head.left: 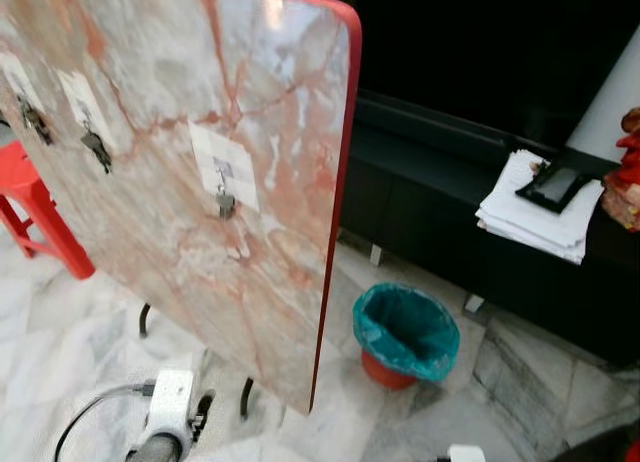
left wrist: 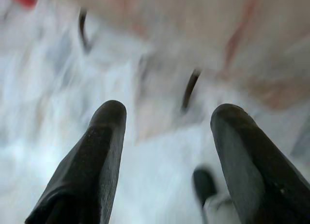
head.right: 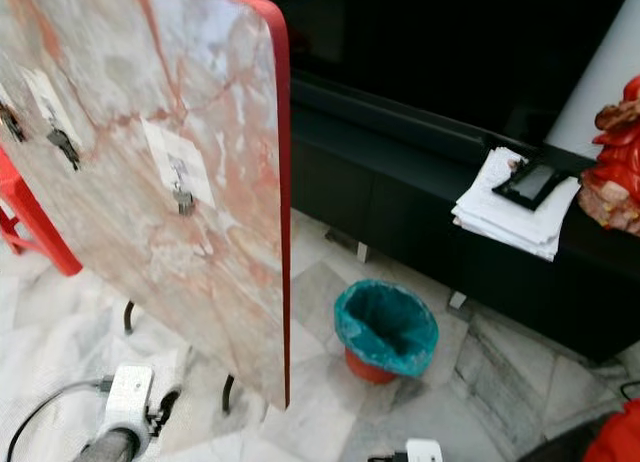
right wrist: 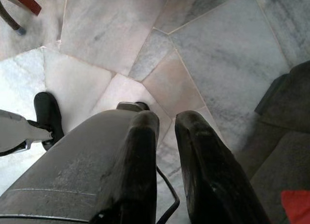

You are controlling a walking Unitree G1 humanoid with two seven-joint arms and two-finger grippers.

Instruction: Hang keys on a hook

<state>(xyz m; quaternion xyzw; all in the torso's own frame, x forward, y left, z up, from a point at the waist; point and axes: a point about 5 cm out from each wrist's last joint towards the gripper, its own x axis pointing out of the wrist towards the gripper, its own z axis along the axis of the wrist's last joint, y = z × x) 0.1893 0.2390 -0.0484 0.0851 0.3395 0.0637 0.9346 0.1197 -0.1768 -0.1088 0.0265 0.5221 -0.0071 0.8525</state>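
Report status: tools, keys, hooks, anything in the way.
Left tool open, low over floor, nothing held. Right tool nearly closed, nothing seen held, pointing at floor. Keys hang on marble board's nearest hook; two more sets further left. Bin beside board.

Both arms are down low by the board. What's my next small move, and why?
Probably none toward the board: hold the left gripper low and check the result. It is open and empty over the floor, and a key already hangs from the nearest hook on the tilted marble board.
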